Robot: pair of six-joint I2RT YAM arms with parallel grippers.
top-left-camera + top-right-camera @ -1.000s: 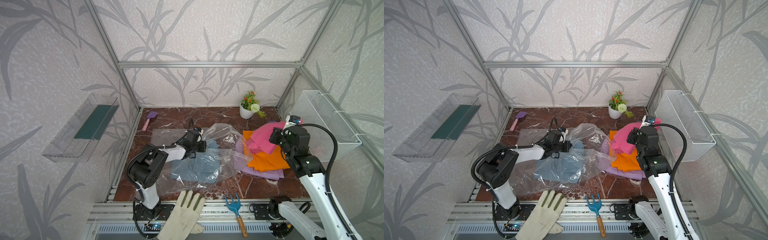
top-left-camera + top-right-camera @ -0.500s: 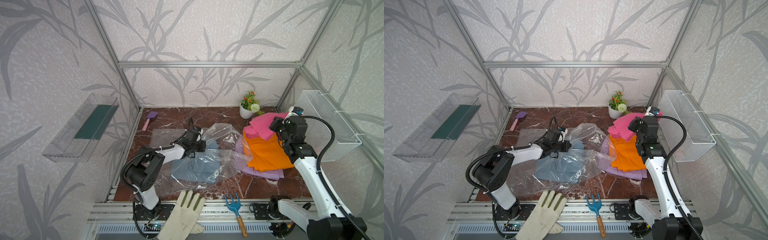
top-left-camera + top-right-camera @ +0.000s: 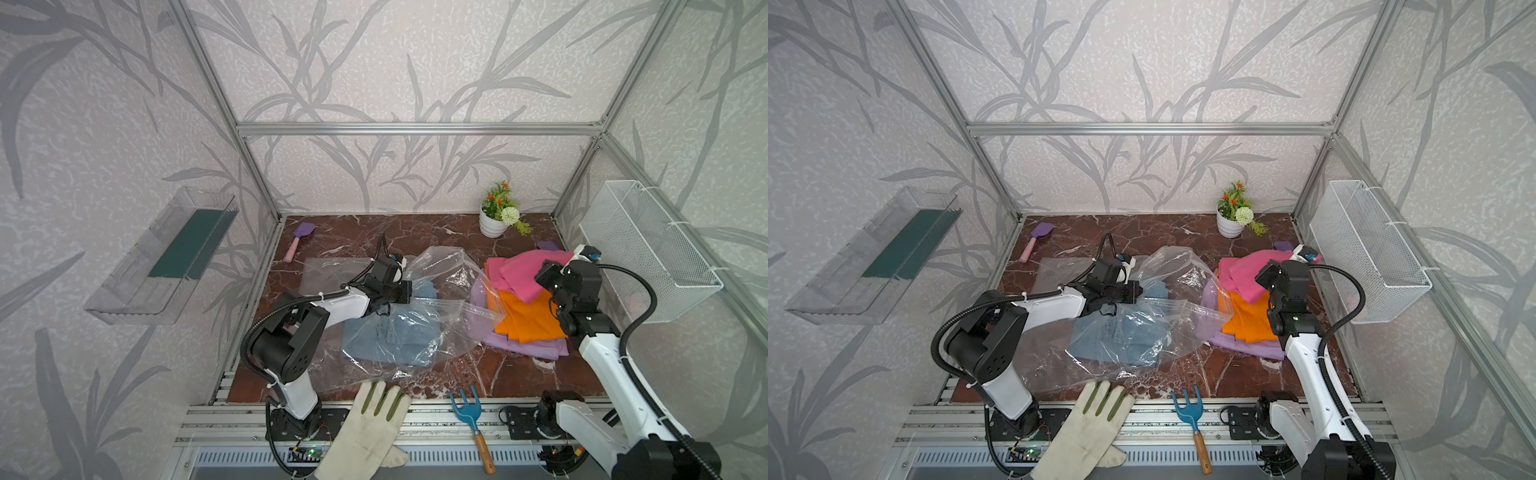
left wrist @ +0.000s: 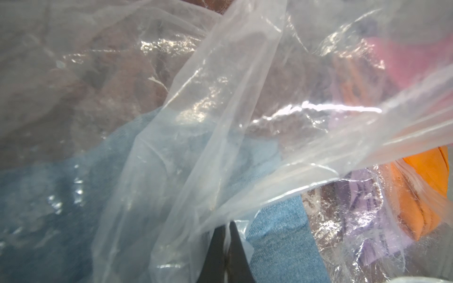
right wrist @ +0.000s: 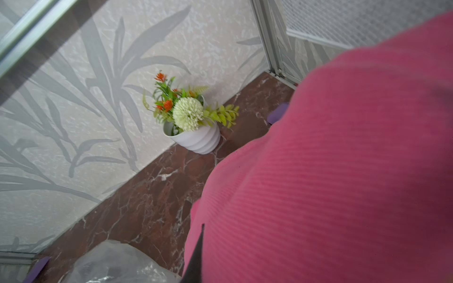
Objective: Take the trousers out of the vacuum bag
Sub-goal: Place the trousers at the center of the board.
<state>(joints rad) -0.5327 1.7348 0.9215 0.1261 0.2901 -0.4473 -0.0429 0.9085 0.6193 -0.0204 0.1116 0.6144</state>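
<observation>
Clear vacuum bag (image 3: pixel 440 266) holds blue denim trousers (image 3: pixel 399 336); left hand (image 4: pixel 226 226) pinches its plastic, right hand (image 3: pixel 544 277) grips pink trousers (image 3: pixel 519 270)

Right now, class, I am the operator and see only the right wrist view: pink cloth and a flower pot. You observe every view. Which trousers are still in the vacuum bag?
Observer: Only the light blue denim trousers, seen through the film of the vacuum bag.
Operator: What lies under my pink cloth?
Observer: The hot pink trousers, held by the right gripper, drape onto the orange trousers, stacked on the lilac trousers.
Operator: And the left gripper?
Observer: The left gripper is shut on a fold of the bag's film.
</observation>
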